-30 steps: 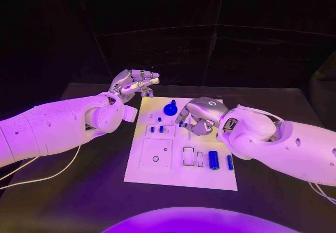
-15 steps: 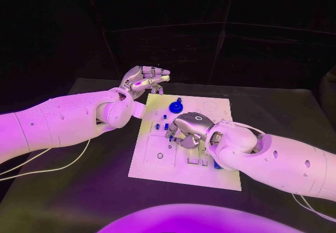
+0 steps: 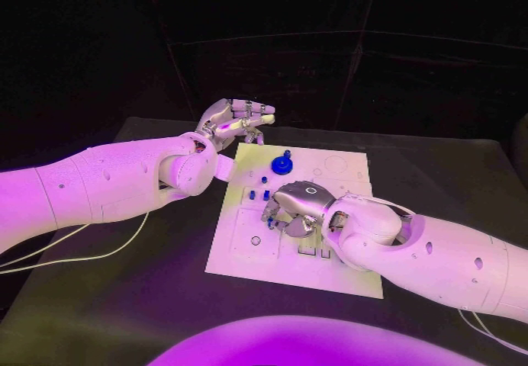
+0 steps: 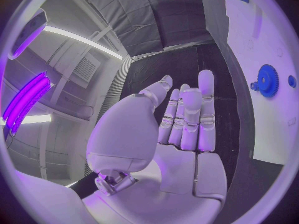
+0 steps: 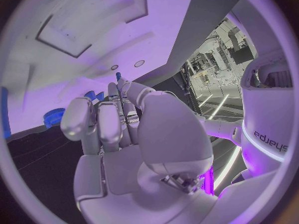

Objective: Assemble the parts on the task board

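The white task board [image 3: 248, 255] lies mid-table. A blue gear [image 3: 283, 164] stands near its far edge, and small blue pegs [image 3: 258, 194] stand just nearer. My right hand [image 3: 295, 206] hovers palm down over the board's middle, its fingers curled onto a small blue part [image 3: 269, 221] at the fingertips. The right wrist view shows that blue part [image 5: 93, 95] between the fingers, with the board [image 5: 74, 30] beyond. My left hand [image 3: 236, 118] is raised off the board's far left corner and holds nothing. Its fingers [image 4: 187, 119] are stretched out, with the gear [image 4: 268, 80] off to one side.
My right forearm [image 3: 429, 255] lies across the board's near right part and hides the parts there. A white cable [image 3: 77, 259] runs over the black table under my left arm. Bare recesses [image 3: 255, 240] mark the board's near left.
My right hand has moved from beside the gear toward the near middle of the board, the small blue part travelling with its fingers. The left hand stays raised. The camera has shifted.
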Robot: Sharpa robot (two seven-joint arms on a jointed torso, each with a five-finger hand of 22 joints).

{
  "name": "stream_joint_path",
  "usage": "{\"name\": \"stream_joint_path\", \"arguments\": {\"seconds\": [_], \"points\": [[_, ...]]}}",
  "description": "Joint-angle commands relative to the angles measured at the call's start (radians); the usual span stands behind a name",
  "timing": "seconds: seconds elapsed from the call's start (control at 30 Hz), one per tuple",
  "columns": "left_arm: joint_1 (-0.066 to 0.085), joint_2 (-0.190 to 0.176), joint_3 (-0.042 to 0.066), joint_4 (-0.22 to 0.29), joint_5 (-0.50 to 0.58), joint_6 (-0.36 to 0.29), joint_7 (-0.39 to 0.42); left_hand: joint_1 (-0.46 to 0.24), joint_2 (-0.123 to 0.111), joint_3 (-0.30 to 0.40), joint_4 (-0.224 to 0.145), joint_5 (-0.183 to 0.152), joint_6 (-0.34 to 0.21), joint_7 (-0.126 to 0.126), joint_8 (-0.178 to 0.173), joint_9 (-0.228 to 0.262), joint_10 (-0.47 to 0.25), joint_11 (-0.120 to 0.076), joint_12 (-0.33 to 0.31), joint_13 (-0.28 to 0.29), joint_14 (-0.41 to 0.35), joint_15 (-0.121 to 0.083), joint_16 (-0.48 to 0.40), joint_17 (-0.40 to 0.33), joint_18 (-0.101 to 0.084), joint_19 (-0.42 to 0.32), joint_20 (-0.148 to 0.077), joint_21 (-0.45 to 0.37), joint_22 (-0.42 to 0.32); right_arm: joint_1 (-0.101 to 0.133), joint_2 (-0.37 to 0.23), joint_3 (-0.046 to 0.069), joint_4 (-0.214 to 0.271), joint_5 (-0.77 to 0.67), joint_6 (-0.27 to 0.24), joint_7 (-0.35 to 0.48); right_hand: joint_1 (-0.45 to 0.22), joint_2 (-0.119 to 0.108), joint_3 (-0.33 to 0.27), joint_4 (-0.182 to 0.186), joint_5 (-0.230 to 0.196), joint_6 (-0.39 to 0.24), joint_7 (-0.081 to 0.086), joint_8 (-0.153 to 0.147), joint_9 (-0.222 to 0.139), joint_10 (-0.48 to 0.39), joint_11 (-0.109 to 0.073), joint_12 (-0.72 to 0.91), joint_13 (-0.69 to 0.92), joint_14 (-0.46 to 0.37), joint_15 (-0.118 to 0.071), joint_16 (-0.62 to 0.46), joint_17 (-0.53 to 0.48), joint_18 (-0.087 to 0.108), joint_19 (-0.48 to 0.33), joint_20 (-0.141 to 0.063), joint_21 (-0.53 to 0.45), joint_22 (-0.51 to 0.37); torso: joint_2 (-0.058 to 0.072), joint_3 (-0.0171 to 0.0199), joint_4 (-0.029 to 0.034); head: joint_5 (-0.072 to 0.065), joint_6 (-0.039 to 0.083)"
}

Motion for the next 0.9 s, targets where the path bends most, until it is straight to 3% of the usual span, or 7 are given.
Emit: {"name": "stream_joint_path", "arguments": {"seconds": [0.03, 0.9], "points": [[0.002, 0.001, 0.001, 0.000, 0.003, 0.012, 0.005, 0.002, 0.000, 0.004, -0.001, 0.003, -0.004, 0.002, 0.002, -0.002, -0.006, -0.003, 0.003, 0.001, -0.006, 0.002, -0.003, -0.001, 0.006, -0.004, 0.002, -0.007, -0.002, 0.000, 0.001, 0.000, -0.001, -0.023, 0.029, 0.007, -0.013, 0.000, 0.005, -0.001, 0.004, -0.001, 0.005, -0.004, 0.001, 0.000, 0.005, 0.000, 0.002, 0.022, -0.002, 0.005, -0.002, -0.003, 0.006, 0.003, 0.005, -0.002, 0.000, -0.0001, 0.0000, 0.002, -0.004], [0.002, 0.001, 0.001, -0.003, 0.003, 0.016, 0.001, 0.000, 0.000, 0.003, 0.000, 0.003, -0.004, 0.002, 0.002, -0.001, -0.008, -0.003, 0.005, 0.001, -0.006, 0.002, -0.003, -0.003, 0.006, -0.004, 0.002, -0.007, -0.002, -0.001, 0.014, -0.001, -0.017, -0.063, 0.055, -0.003, -0.014, 0.000, 0.006, -0.002, 0.006, -0.001, 0.005, -0.004, 0.001, 0.000, 0.005, 0.000, 0.002, 0.022, -0.002, 0.005, -0.002, -0.003, 0.005, 0.003, 0.005, -0.002, 0.000, -0.0004, -0.0006, 0.005, -0.008]]}}
